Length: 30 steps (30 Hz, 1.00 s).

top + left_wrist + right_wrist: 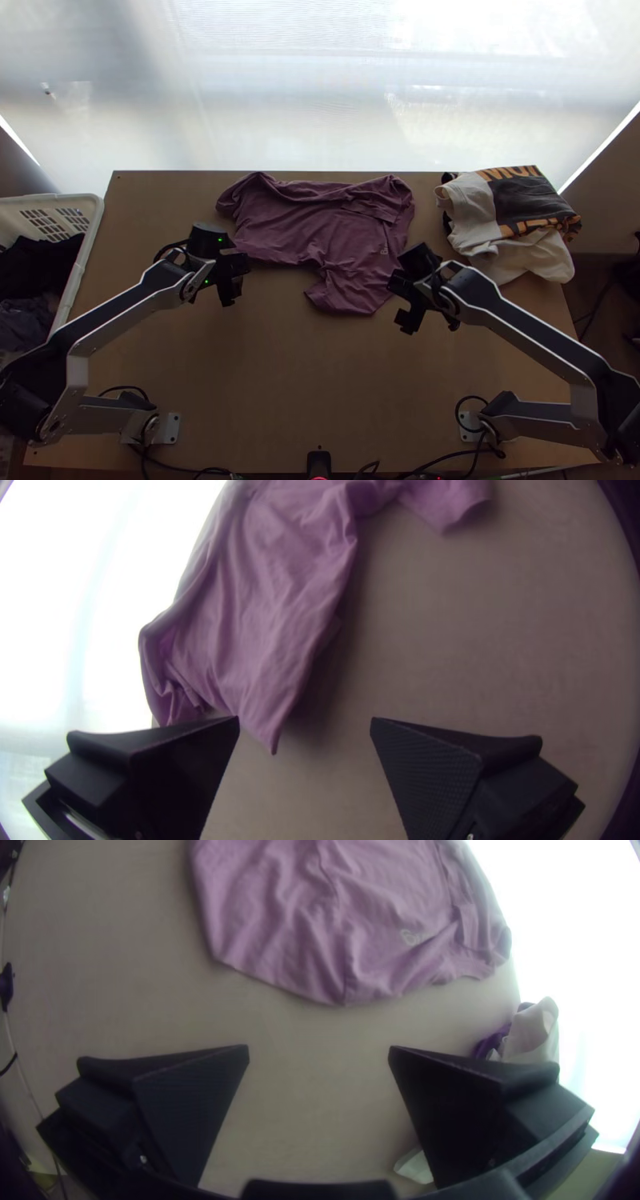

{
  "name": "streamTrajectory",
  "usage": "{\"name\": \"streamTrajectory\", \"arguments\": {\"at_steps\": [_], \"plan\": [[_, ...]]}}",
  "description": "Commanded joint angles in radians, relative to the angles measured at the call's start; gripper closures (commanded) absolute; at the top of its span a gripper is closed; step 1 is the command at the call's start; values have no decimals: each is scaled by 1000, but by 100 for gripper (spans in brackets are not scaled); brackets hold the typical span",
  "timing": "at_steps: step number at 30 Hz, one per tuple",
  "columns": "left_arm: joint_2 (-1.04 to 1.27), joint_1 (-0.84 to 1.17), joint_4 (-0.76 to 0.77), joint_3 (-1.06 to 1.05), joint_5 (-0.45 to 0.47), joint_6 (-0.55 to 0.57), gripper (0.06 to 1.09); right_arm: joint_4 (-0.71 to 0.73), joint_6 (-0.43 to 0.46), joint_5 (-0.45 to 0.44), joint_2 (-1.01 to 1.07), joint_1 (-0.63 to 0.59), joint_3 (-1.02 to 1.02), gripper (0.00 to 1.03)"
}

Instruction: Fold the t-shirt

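The purple t-shirt lies loosely spread and wrinkled along the table's far side, one sleeve pointing toward the near edge. At its left end, on the near side, is my left gripper; at its right near side is my right gripper. In the left wrist view a corner of the t-shirt lies close to my left gripper, which stands open and empty. The right wrist view has the t-shirt beyond my right gripper, also open with nothing between its fingers.
A pile of white and dark clothes lies at the table's far right. A white basket holding dark cloth stands beside the table's left edge. Cables run along the near edge, and bare tabletop lies between the arms' bases.
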<state>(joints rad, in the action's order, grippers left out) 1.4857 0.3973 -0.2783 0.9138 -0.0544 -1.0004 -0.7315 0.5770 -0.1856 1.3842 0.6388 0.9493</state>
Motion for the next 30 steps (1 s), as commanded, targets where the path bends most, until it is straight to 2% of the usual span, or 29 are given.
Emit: {"name": "streamTrajectory", "arguments": {"at_steps": [1, 3, 8, 14, 20, 23, 26, 30], "plan": [[67, -9, 93, -43, -76, 22, 13, 70, -6, -49, -47, 65, -104, 7], [77, -20, 100, -33, -82, 46, 13, 90, -6, -66, -48, 64, -115, 7], [82, -46, 94, 23, -85, 123, 13, 161, 6, -86, -51, 29, -119, 16], [93, -71, 83, 65, -91, 181, 13, 302, 12, -84, 38, -2, -139, 16], [97, -78, 67, 82, -93, 200, 13, 356, 7, -84, 157, -14, -99, 16], [105, -87, 37, 112, -91, 240, 13, 385, 0, -83, 200, -25, -81, 25], [105, -78, 25, 115, -91, 255, 13, 408, -2, -83, 234, -27, -76, 25], [111, -72, 14, 122, -91, 286, 13, 437, 1, -78, 254, -30, -78, 40]]}}
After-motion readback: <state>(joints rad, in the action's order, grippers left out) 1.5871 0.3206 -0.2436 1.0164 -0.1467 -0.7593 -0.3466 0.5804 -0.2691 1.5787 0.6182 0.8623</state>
